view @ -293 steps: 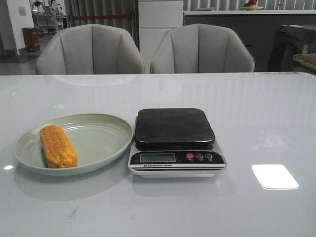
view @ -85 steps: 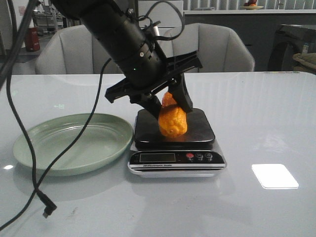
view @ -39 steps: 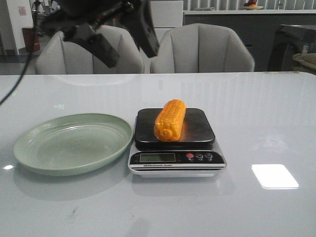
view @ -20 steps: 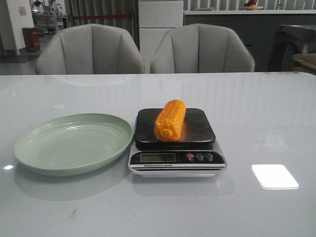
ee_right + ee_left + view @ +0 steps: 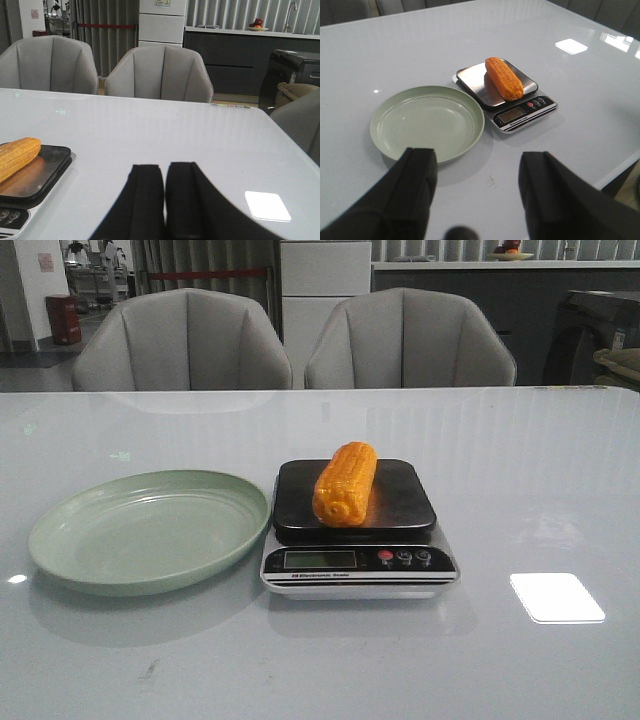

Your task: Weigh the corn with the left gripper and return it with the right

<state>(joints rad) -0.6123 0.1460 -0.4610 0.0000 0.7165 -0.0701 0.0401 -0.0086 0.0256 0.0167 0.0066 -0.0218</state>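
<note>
The orange-yellow corn (image 5: 345,483) lies on the black pan of the kitchen scale (image 5: 358,555), end toward me. It also shows in the left wrist view (image 5: 504,78) and at the edge of the right wrist view (image 5: 17,156). The green plate (image 5: 90,560) left of the scale holds nothing. My left gripper (image 5: 477,165) is open and empty, held high above the table's near side, away from the corn. My right gripper (image 5: 165,172) is partly open and empty, low over the table to the right of the scale. Neither arm shows in the front view.
Two grey chairs (image 5: 410,340) stand behind the table's far edge. A bright light reflection (image 5: 556,597) lies on the table right of the scale. The table's near edge shows in the left wrist view (image 5: 620,170).
The left arm set the corn on the scale, let go and drew back out of the front view. In the last half second only the left arm moved.
</note>
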